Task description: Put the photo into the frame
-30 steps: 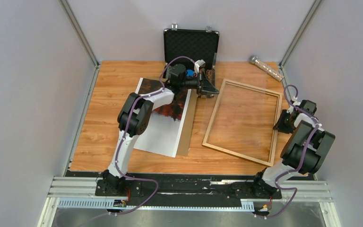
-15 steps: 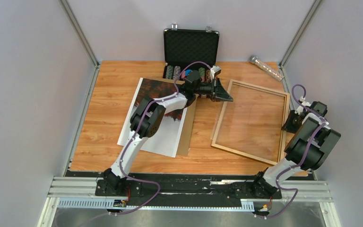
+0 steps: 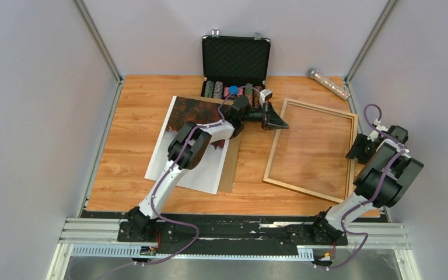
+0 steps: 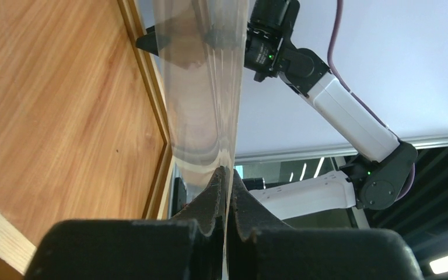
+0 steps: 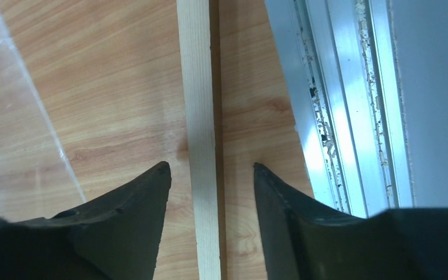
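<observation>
The tabletop (image 3: 131, 125) is orange-brown wood grain, closed in on three sides by plain pale grey walls (image 3: 35, 99), with metal posts (image 3: 98, 41) standing at its two far corners and a metal rail (image 3: 239, 233) along its near edge, where the arm bases are bolted. The frame (image 3: 321, 108) lies flat on the right half of the tabletop, slightly skewed, its right rail close to the right edge. The left gripper (image 3: 277, 121) sits at the frame's far left corner; the left wrist view shows its jaws clenched on the thin edge of the clear pane (image 4: 201, 87). The right gripper (image 5: 210, 166) hangs over the frame's right rail with its jaws released, one on each side of the wood and clear of it. The photo (image 3: 201, 169) lies face up on the left half, resting on a brown backing board (image 3: 230, 169). An open black case (image 3: 236, 55) of chips stands at the far edge, and a clear tube (image 3: 328, 83) lies in the far right corner.
</observation>
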Motion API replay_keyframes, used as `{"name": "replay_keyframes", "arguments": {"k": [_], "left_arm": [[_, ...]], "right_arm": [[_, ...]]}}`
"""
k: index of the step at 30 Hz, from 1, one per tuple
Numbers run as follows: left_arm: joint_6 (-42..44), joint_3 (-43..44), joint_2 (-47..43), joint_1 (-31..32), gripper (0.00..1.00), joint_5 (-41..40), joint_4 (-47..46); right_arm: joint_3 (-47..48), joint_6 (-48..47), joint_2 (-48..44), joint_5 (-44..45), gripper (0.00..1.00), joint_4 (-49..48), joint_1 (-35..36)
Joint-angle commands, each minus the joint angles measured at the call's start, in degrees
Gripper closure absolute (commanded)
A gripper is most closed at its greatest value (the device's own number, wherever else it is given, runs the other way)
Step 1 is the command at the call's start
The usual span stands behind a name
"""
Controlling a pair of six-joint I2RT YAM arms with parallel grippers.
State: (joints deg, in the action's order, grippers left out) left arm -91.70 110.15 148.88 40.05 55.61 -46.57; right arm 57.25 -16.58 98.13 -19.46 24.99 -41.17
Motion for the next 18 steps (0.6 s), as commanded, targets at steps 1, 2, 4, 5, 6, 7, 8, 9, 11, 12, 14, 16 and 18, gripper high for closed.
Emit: {"name": "replay_keyframes", "arguments": {"k": [1, 2, 4, 5, 6, 7, 8, 9, 11, 12, 14, 16, 18], "left_arm": [[-4.6, 4.1, 1.7, 0.8, 1.0, -1.9, -6.4], [-5.0, 4.2, 1.9, 0.8, 1.0, -2.0, -6.7], [-5.6, 4.7, 2.3, 1.0, 1.0, -2.5, -7.1], [-5.8, 5.0, 2.5, 1.1, 1.0, -2.7, -7.2], [-5.9, 5.1, 2.6, 1.2, 1.0, -2.7, -7.2], [-6.0, 5.3, 2.8, 1.3, 1.0, -2.8, -7.2], [-6.0, 5.4, 2.9, 1.4, 1.0, -2.9, -7.2], [-6.1, 5.6, 3.2, 1.7, 1.0, -3.0, -7.3], [-5.5, 6.4, 3.7, 2.0, 1.0, -2.8, -7.0], [-5.1, 7.0, 3.9, 2.0, 1.0, -2.7, -6.4], [-4.4, 8.0, 4.6, 2.2, 1.0, -2.5, -5.8], [-4.3, 9.1, 5.7, 2.4, 1.0, -2.5, -5.4], [-4.6, 9.7, 6.4, 2.8, 1.0, -2.7, -5.4]], "right_arm": [[1.7, 0.5, -2.6, -0.8, 0.42, -0.6, -1.5], [1.6, 0.5, -3.2, -1.1, 0.41, -0.4, -1.9], [1.5, 0.5, -3.9, -1.8, 0.4, 0.0, -2.7], [1.6, 0.6, -4.3, -2.3, 0.4, 0.3, -3.2], [1.7, 0.7, -4.6, -2.9, 0.4, 0.5, -3.7], [1.8, 0.8, -4.9, -3.7, 0.4, 0.9, -4.3], [1.9, 1.0, -5.1, -4.5, 0.4, 1.2, -4.9], [2.0, 1.1, -5.3, -5.5, 0.4, 1.6, -5.4], [2.2, 1.6, -5.7, -7.8, 0.41, 2.5, -6.2], [2.2, 1.6, -6.0, -8.8, 0.41, 3.1, -6.5], [2.2, 1.8, -6.3, -10.6, 0.41, 4.0, -6.6], [2.2, 2.0, -6.5, -12.0, 0.41, 4.7, -6.6], [2.4, 2.2, -6.5, -12.8, 0.41, 5.2, -6.5]]}}
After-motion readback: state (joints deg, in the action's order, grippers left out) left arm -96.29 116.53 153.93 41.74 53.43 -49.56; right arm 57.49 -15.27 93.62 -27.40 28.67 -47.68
